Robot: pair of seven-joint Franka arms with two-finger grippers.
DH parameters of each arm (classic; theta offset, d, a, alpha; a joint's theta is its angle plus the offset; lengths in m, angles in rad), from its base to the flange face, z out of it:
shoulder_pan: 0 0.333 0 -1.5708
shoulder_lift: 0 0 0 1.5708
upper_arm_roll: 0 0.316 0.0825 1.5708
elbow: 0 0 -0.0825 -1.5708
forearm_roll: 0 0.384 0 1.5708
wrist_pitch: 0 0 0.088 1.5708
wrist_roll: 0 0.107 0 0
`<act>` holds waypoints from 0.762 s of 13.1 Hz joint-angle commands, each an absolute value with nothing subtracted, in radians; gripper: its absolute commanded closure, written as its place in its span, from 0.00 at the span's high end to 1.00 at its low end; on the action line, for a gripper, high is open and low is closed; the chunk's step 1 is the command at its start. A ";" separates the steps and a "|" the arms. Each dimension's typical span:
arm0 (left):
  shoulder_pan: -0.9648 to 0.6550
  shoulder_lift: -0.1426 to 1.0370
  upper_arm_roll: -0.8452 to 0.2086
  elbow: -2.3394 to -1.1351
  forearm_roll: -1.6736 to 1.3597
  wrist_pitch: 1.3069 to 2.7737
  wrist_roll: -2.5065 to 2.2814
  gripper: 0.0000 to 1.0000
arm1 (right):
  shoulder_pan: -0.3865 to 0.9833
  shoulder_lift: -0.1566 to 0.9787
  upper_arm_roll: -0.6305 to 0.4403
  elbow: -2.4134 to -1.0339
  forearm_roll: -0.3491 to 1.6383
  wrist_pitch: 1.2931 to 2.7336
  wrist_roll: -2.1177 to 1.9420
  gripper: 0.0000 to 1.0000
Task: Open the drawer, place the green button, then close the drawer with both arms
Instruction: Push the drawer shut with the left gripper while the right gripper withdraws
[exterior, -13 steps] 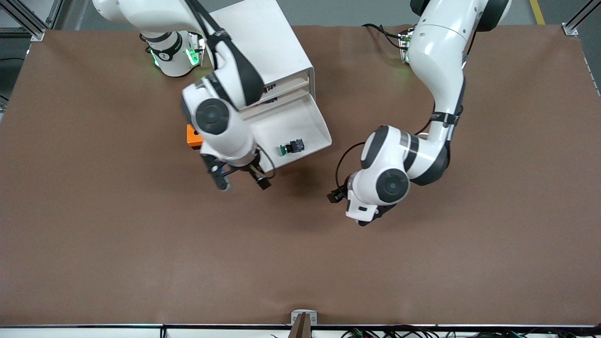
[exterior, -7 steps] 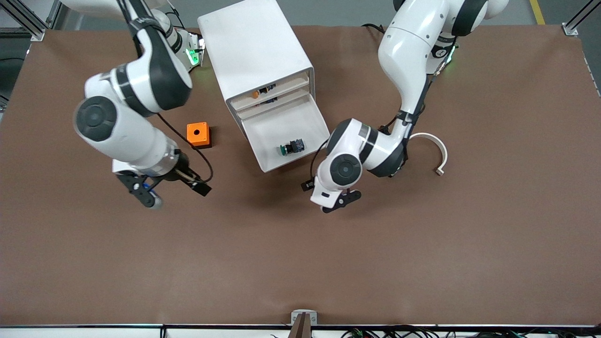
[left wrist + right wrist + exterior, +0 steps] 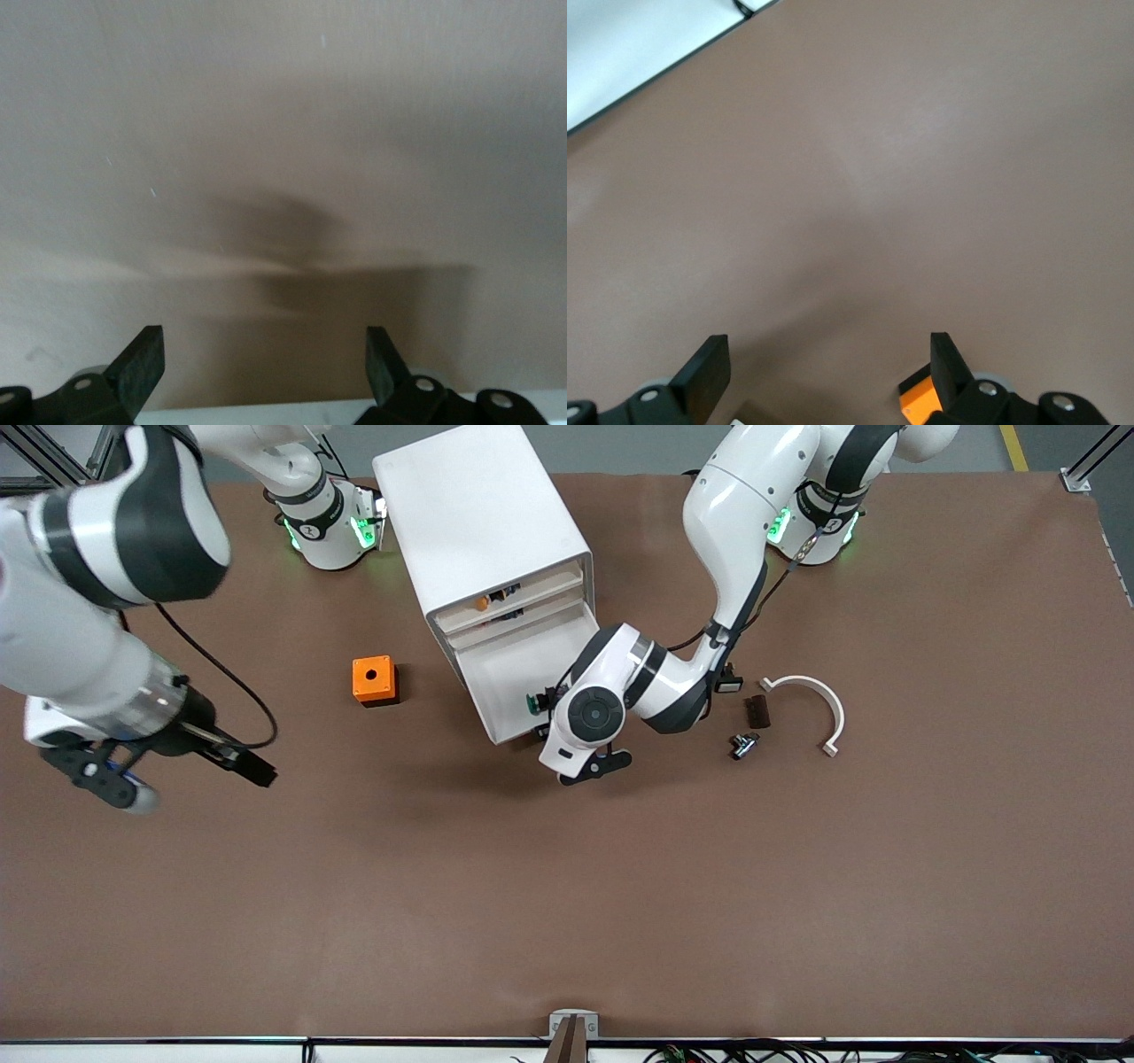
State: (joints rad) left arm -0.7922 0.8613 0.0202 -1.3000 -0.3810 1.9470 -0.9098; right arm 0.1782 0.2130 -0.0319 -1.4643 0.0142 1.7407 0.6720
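Observation:
The white cabinet stands near the robots' bases, and its drawer is pulled out. The button lies in the drawer near its front, its green cap showing and its body partly hidden by the left arm's wrist. My left gripper is open and empty just in front of the drawer's front. In the left wrist view the left gripper has bare mat between its fingers and a white edge close by. My right gripper is open and empty over the mat toward the right arm's end; it is also open in the right wrist view.
An orange cube sits beside the cabinet toward the right arm's end and shows in the right wrist view. A white curved piece, a dark block and a small dark part lie toward the left arm's end.
My right arm swung away from the drawer's front toward its own end of the table. My left arm moved in to the drawer's front, uncovering the small parts where it had been.

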 commanded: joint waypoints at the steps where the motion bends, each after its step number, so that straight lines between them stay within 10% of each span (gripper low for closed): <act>1: -0.792 0.839 -0.021 -1.336 -0.379 1.944 -0.928 1.00 | 0.140 0.160 -0.014 -1.480 -0.014 1.695 0.647 1.00; 10: -0.837 0.842 -0.114 -1.338 -0.379 1.947 -1.032 1.00 | 0.002 0.063 -0.014 -1.511 -0.003 1.640 0.206 1.00</act>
State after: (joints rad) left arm -0.8076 0.8612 -0.1106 -1.3192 -0.3809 1.9461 -0.9948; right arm 0.0361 0.1257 -0.0322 -1.4651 0.0002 1.6446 0.2789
